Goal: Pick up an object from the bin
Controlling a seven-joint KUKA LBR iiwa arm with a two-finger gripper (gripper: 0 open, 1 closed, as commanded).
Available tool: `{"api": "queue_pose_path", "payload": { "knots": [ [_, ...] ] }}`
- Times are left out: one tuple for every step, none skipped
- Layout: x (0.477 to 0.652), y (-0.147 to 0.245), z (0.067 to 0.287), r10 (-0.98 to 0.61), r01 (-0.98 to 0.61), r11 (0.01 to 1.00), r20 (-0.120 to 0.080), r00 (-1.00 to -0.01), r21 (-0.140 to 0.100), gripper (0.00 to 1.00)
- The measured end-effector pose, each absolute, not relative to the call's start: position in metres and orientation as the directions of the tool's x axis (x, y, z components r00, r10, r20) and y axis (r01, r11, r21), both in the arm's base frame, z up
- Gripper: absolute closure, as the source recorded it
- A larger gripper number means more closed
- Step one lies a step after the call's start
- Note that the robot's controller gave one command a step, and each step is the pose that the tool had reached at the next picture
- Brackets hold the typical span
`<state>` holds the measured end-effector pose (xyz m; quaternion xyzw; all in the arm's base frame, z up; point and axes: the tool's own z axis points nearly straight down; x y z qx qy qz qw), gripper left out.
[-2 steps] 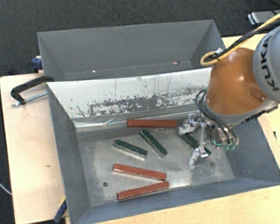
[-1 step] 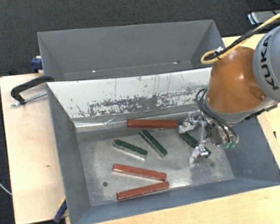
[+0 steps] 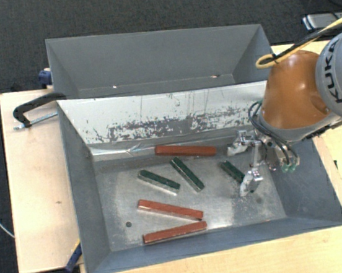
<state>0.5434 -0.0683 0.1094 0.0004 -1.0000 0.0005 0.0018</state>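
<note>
— Tool state?
— Released: fingers spread, nothing between them, low at the right side of the bin. A short dark green bar lies on the floor just beside them, to the left.
— Anything crowding it?
— The right wall is close. Two longer green bars lie further left, a red bar lies by the back wall, and two more red bars near the front.
— Writing?
— "KUK" on the grey arm.
</note>
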Motion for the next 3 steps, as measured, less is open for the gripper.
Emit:
{"api": "queue_pose_path", "payload": {
  "knots": [
    [0.552, -0.063, 0.077, 0.005, 0.005, 1.000, 0.001, -1.000, 0.001, 1.00],
    [0.552, -0.063, 0.077, 0.005, 0.005, 1.000, 0.001, -1.000, 0.001, 1.00],
    [0.563, -0.088, 0.212, 0.012, 0.012, 1.000, -0.007, -1.000, -0.001, 1.00]
  ]
}}
